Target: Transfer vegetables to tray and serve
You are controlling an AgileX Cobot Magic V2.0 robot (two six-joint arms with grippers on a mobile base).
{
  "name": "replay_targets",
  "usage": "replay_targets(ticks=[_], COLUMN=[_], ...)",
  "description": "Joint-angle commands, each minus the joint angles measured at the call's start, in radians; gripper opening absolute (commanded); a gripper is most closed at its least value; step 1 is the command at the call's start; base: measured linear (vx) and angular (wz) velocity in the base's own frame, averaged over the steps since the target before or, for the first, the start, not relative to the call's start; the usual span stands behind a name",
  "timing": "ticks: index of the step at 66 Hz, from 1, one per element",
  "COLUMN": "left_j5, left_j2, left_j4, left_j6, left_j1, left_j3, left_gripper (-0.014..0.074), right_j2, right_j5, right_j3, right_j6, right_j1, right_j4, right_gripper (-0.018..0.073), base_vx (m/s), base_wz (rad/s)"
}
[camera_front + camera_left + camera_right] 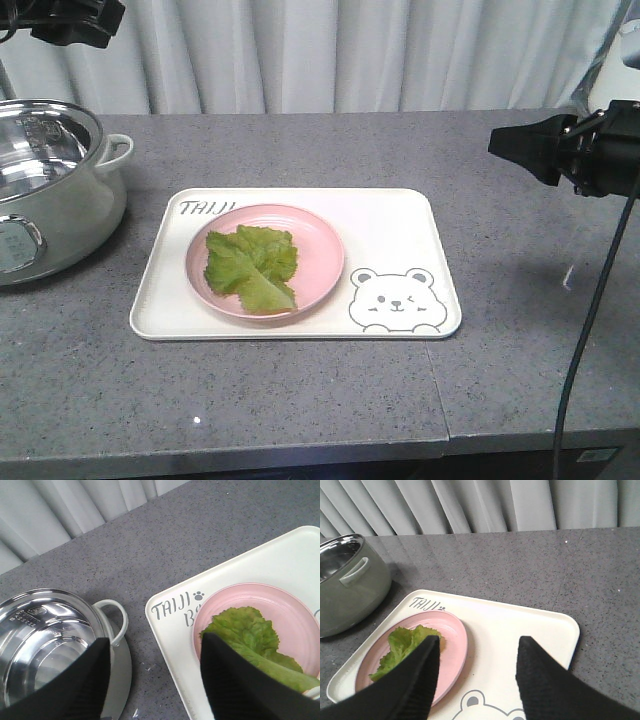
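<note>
The vegetables (252, 268) lie on a pink plate (320, 248) in the tray (400, 228). The left tool (155, 639) and right tool (478, 639) gape, empty.

The crinkly green lettuce leaf (252, 265) lies on the round pink plate (322, 240). The plate sits on the cream rectangular bear-printed tray (400, 225), toward its 9 o'clock side. At 9 o'clock of the tray, apart from it, stands the pale-green steel-lined pot (70, 215) — both rest on the grey speckled table (300, 400).

Shiny steel-lined pot (45, 160), matt speckled counter (300, 400), smooth tray (400, 235)
</note>
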Motion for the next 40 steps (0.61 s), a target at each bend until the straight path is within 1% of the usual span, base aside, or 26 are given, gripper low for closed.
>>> replay_targets(ticks=[1,20,25,33,40], left_j5=[-0.026,-0.028,-0.026,-0.026,-0.026], left_j2=[-0.036,-0.036,-0.034,-0.033,-0.023], left_j4=[0.003,0.003,-0.014,-0.012,-0.014], left_j6=[-0.008,-0.008,-0.042,-0.041,-0.063], left_j1=[-0.002,-0.002,-0.002,-0.002,-0.002], left_j3=[-0.026,-0.026,-0.026,-0.026,-0.022], left_gripper=[0.0397,0.0397,0.0397,0.0397,0.0397], right_j2=[-0.014,-0.013,-0.013,-0.006,0.030], right_j5=[0.003,0.009,0.010,0.015,-0.005], right_j3=[-0.024,-0.024,-0.024,-0.024,-0.024], right_j6=[-0.010,-0.020,-0.020,-0.020,-0.019], right_j1=[-0.006,-0.006,-0.006,-0.006,-0.006], right_j4=[0.016,0.016,0.016,0.016,0.016], right_gripper=[0.0347,0.0347,0.0347,0.0347,0.0347], base_vx=[0.00,0.00,0.00,0.00,0.00], base_wz=[0.00,0.00,0.00,0.00,0.00])
